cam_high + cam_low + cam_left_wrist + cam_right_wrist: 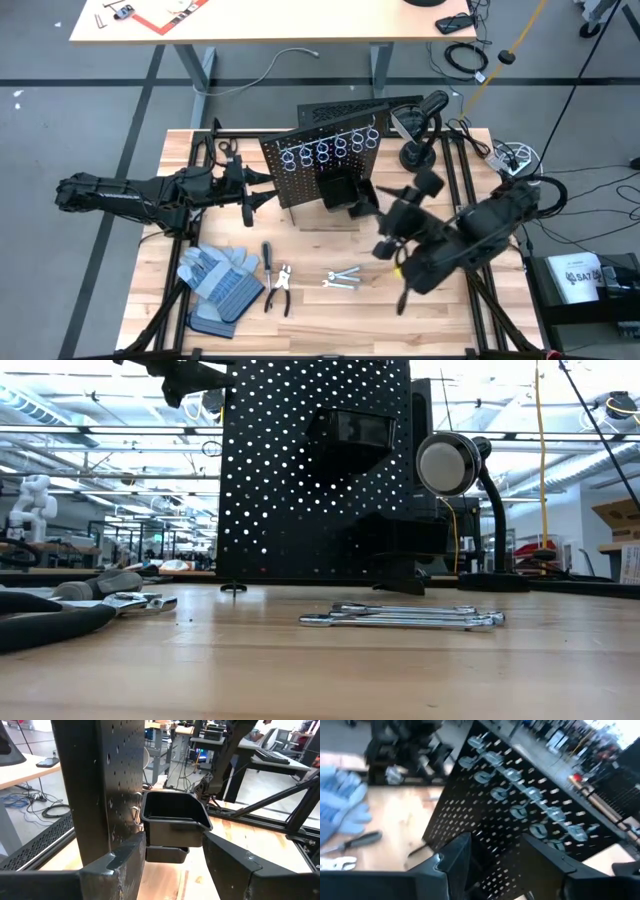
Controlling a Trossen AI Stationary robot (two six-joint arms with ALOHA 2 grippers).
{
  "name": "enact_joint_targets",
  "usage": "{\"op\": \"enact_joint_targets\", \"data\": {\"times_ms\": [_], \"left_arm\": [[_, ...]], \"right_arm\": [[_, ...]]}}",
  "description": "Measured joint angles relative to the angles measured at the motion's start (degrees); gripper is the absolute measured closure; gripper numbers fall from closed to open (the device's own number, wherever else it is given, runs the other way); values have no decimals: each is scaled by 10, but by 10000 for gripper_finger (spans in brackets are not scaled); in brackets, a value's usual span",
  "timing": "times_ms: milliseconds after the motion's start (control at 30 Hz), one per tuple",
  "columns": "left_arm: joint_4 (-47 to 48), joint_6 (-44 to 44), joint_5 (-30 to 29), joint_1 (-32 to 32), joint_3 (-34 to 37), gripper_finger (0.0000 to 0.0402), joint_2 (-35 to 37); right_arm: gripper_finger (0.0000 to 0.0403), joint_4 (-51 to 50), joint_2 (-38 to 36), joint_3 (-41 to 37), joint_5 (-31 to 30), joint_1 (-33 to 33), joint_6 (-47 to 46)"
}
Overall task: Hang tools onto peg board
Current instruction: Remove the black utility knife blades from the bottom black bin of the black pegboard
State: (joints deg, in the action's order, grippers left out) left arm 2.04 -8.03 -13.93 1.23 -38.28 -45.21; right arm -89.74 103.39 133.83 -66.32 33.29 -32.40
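The black peg board [325, 165] stands upright mid-table, with silver ring holders [520, 795] in a row and black bins [172, 820] on its front. On the table in front of it lie a dark-handled screwdriver [268, 255], pliers [280, 290] and silver wrenches [343, 279]. My left gripper [175, 865] stands open by the board's left edge, level, with the bins beyond its fingers. My right gripper [495, 865] hangs open above the table, right of the board, facing its front. Nothing is between its fingers.
Grey-and-blue gloves [220, 280] lie at the near left. A round-headed lamp [450, 465] on a stand rises at the back right of the board. A second perforated panel [350, 108] lies behind it. Black frame rails [470, 200] run along the table's sides.
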Motion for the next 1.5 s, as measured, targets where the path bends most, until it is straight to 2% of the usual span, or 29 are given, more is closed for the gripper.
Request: {"op": "enact_joint_targets", "data": {"times_ms": [100,200,400,533,633,733,833,933,1033,1100,1200,1333,1500], "left_arm": [[0,14,0,0,0,196,0],[0,16,0,0,0,196,0],[-1,29,0,0,0,196,0],[-1,28,0,0,0,196,0],[0,26,0,0,0,196,0],[0,25,0,0,0,196,0],[3,29,0,0,0,196,0],[8,31,0,0,0,196,0],[8,49,0,0,0,196,0],[8,59,0,0,0,196,0],[7,78,-4,0,0,196,0],[7,96,-30,0,0,196,0],[7,106,-47,0,0,196,0]], "right_arm": [[228,-1,-23,-38,-24,14,-20],[225,-1,-51,-117,-45,26,-77],[227,21,-129,-391,-128,69,-315],[227,69,-182,-550,-125,96,-451],[227,122,-206,-634,-83,102,-482],[227,191,-230,-689,-21,98,-440],[227,290,-253,-732,30,86,-350],[227,427,-281,-770,88,63,-212],[227,580,-305,-811,173,26,-56],[227,643,-317,-830,226,-4,26],[227,655,-332,-836,272,-51,92],[227,650,-367,-836,278,-100,148],[227,627,-423,-836,345,-157,183]]}}
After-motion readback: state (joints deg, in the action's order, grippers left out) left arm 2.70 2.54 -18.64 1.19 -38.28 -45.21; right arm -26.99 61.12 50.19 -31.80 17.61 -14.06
